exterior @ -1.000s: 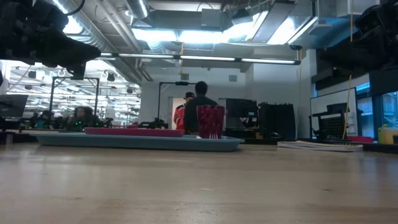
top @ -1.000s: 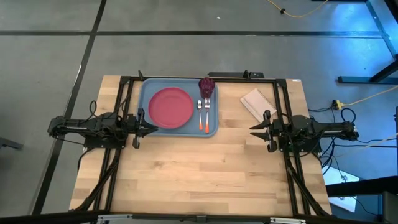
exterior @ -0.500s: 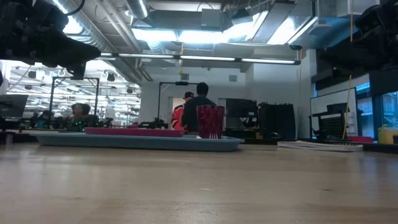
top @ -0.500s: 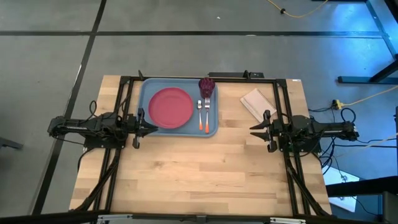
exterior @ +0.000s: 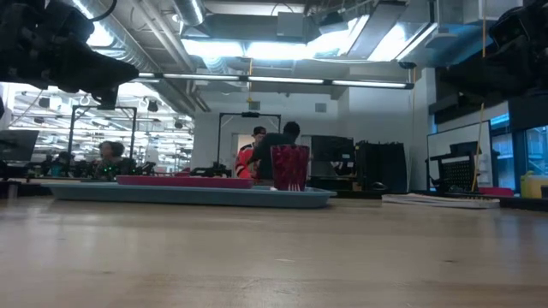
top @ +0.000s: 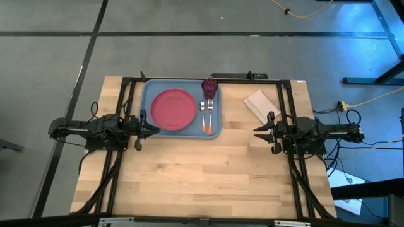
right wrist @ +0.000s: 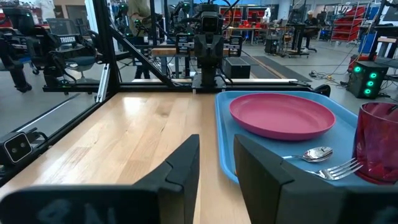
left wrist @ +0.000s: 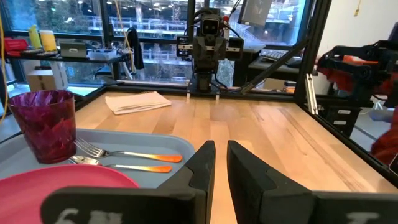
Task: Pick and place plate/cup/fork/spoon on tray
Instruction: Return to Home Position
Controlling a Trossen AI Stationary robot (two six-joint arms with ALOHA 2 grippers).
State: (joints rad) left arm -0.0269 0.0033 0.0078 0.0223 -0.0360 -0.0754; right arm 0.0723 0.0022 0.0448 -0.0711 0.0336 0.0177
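Note:
The light-blue tray [top: 180,127] lies at the table's far edge, left of the middle. On it rest the pinkish-red plate [top: 173,108], the maroon cup [top: 209,87] upright at its far right corner, and the spoon [top: 203,117] and the fork [top: 209,117] side by side, with their orange handles toward the near edge. My left gripper [top: 156,129] hovers just left of the tray's near left corner, part open and empty. My right gripper [top: 257,131] hovers right of the tray, open and empty. The same dishes show in the right wrist view: the plate [right wrist: 281,114], the spoon [right wrist: 313,154], the fork [right wrist: 339,168] and the cup [right wrist: 377,142].
A pale folded napkin [top: 260,104] lies on the table at the far right, beside my right arm. Black frame rails [top: 285,107] run along both sides of the table. Bare wood [top: 208,173] takes up the near half. People stand in the room beyond [exterior: 278,150].
Neither the arms nor the dishes have moved. A person in the room behind the table has shifted a little to the right in the low view.

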